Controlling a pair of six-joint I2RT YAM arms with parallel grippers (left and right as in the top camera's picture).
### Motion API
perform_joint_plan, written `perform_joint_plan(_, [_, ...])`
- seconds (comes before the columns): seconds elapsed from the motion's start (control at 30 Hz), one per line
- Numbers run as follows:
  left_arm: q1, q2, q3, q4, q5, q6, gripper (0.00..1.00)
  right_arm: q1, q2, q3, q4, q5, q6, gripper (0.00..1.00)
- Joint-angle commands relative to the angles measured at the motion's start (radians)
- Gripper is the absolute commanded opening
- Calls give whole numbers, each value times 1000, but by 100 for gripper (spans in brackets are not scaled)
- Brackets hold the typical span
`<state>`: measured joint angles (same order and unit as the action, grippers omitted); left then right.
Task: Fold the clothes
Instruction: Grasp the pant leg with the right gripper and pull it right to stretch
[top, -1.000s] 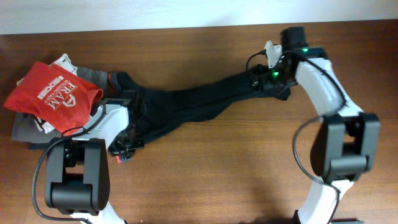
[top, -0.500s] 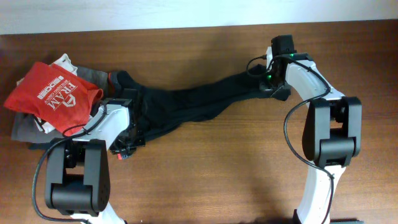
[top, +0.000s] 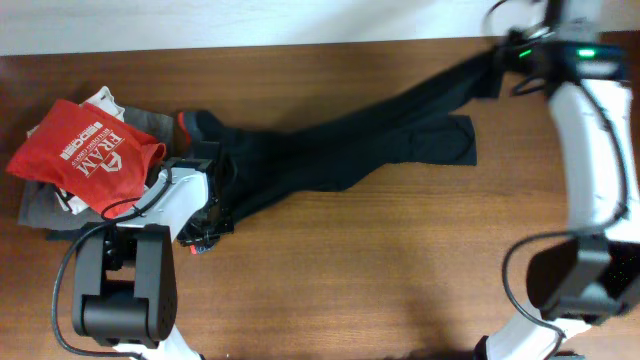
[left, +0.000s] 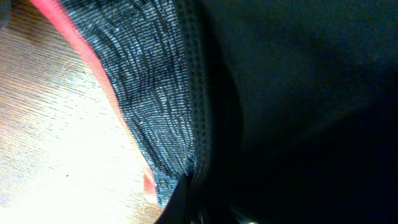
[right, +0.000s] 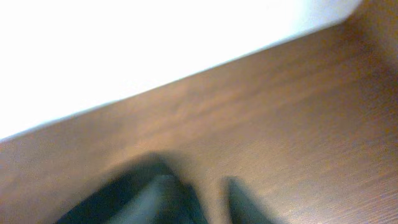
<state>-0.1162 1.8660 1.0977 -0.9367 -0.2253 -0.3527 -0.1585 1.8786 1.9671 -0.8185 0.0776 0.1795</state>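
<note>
The clothes, black leggings (top: 330, 150), lie stretched slantwise from the left to the far right corner. My left gripper (top: 205, 228) is shut on their waist end. In the left wrist view the grey heathered waistband (left: 155, 93) with its orange-red edge and black fabric (left: 298, 93) fill the frame down to the jaws (left: 199, 214). My right gripper (top: 503, 65) is opening on one leg's end, held taut near the table's far edge. The other leg end (top: 455, 140) lies flat on the wood. The right wrist view is blurred, showing dark fingers (right: 161, 199) over wood.
A red T-shirt with white print (top: 85, 150) lies on grey folded garments (top: 40, 205) at the far left, next to the left arm. The table's far edge (top: 300, 42) meets a white wall. Bare wood (top: 380, 260) lies in front of the leggings.
My right gripper closed on a leg end and swung up and to the far right, pulling that leg taut. The other leg end stayed on the table. The left arm has not moved.
</note>
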Motion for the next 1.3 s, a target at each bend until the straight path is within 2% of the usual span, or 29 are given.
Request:
perform_joint_plan(0.0, [-6, 41, -17, 48, 72, -13, 2, -52, 87, -12, 2, 19, 16, 84])
perform_joint_plan(0.03, [-6, 41, -17, 48, 72, -13, 2, -58, 113, -12, -13, 10, 12, 99])
perform_joint_plan(0.43, [-6, 41, -17, 51, 72, -13, 2, -50, 297, -42, -329, -36, 1, 99])
perform_joint_plan(0.53, [-6, 41, -17, 51, 72, -13, 2, -42, 301, -66, -326, -96, -28, 99])
perform_joint_plan(1.1, [-6, 41, -17, 58, 72, -13, 3, -32, 370, -165, -177, -114, -29, 99])
perform_joint_plan(1.13, [-6, 41, -17, 58, 72, -13, 6, -31, 375, -169, -171, -120, -29, 98])
perform_joint_plan(1.2, [-6, 41, -17, 58, 72, -13, 24, -32, 383, -174, -164, -124, -29, 93])
perform_joint_plan(1.27, [-6, 41, -17, 59, 72, -13, 32, -31, 395, -176, -162, -123, -29, 88])
